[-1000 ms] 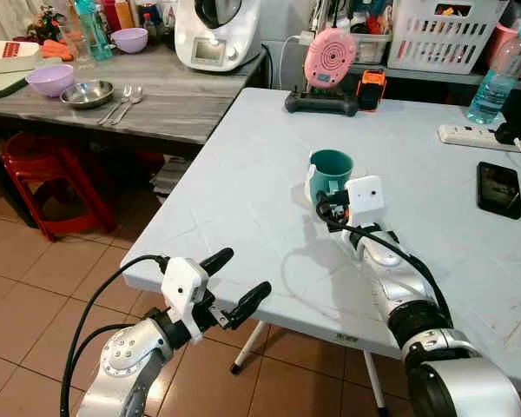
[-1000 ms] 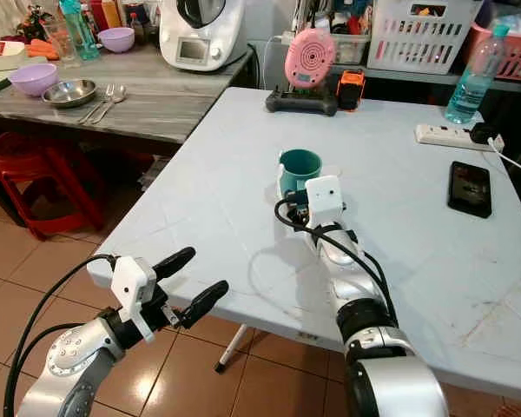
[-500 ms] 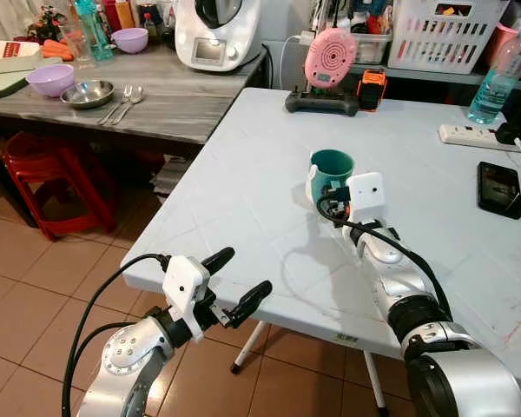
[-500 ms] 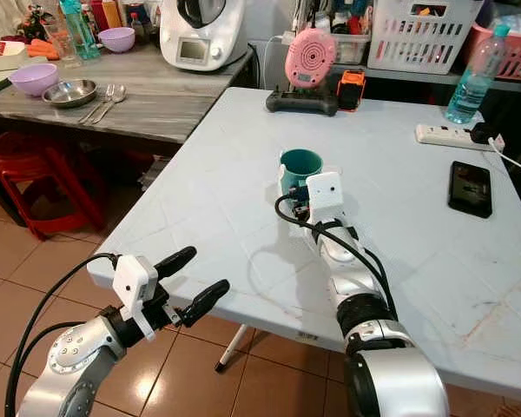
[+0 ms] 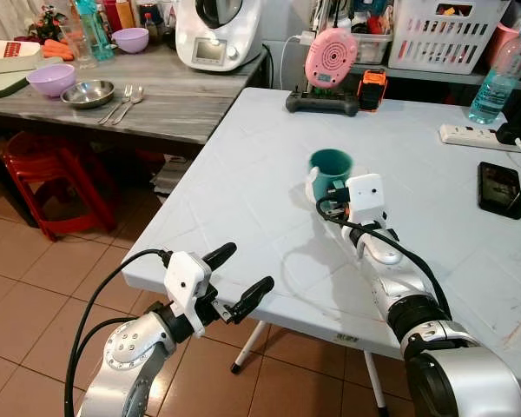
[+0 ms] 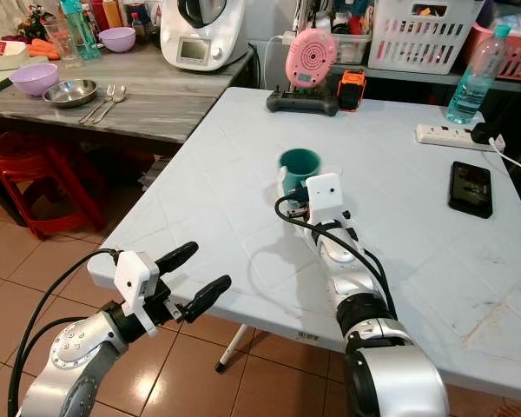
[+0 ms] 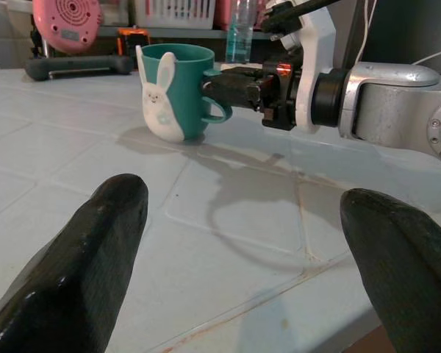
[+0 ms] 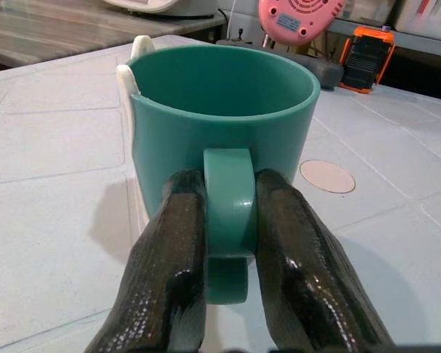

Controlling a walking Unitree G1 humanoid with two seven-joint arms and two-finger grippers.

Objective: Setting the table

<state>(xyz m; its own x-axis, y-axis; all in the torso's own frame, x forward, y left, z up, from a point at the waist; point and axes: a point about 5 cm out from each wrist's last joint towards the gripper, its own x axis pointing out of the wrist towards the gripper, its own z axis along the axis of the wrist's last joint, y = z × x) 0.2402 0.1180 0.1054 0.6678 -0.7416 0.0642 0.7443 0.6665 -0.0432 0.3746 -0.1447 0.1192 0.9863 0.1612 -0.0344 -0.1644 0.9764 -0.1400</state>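
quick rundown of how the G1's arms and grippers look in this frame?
Both arms have rounded silver shells with a black band at the joints. Each wrist carries a white boxy camera housing, with black cables looping along the forearm. The left gripper and right gripper each have two long, glossy black fingers with rounded tips.

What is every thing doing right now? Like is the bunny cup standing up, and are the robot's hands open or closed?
Teal bunny cup: upright on the white table, looks empty.
Right hand: closed on the cup's handle.
Left hand: open, holding nothing, at the table's near edge.
Phone: lying flat, screen dark.
Water bottle: upright, cap on.
Purple bowl: upright on the grey counter.
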